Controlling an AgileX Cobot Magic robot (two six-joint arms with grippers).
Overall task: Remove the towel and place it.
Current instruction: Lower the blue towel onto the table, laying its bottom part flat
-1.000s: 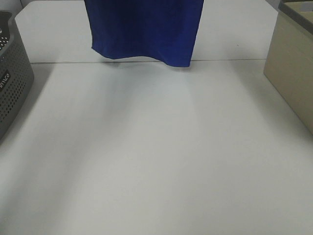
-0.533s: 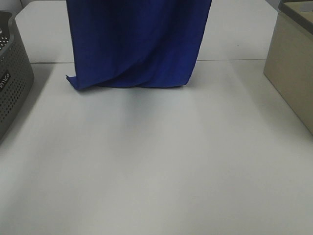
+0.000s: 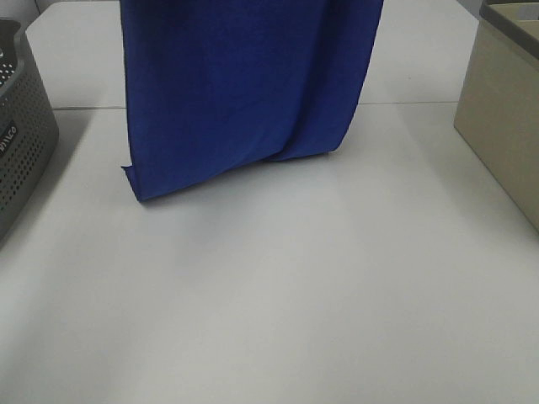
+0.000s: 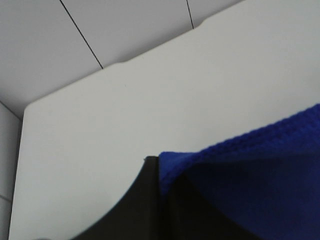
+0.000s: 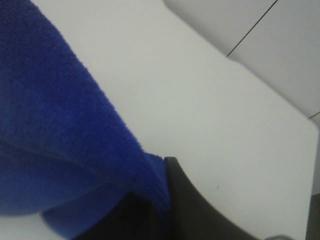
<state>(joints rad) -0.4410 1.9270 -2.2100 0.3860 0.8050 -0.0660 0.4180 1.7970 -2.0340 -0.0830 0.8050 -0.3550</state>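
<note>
The towel (image 3: 244, 84) hangs spread over the far middle of the table (image 3: 295, 295), and its lower edge reaches the surface. The left gripper (image 4: 161, 172) and the right gripper (image 5: 162, 170) each pinch its edge between dark fingers. A basket (image 3: 21, 143) stands at the left, and a box (image 3: 505, 126) at the right.

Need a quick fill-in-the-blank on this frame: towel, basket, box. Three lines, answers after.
1. The towel hanging over the white table is ___ in colour.
2. The grey perforated basket sits at the ___ edge of the exterior high view.
3. The beige box sits at the ___ edge of that view.

Missing words: blue; left; right
</note>
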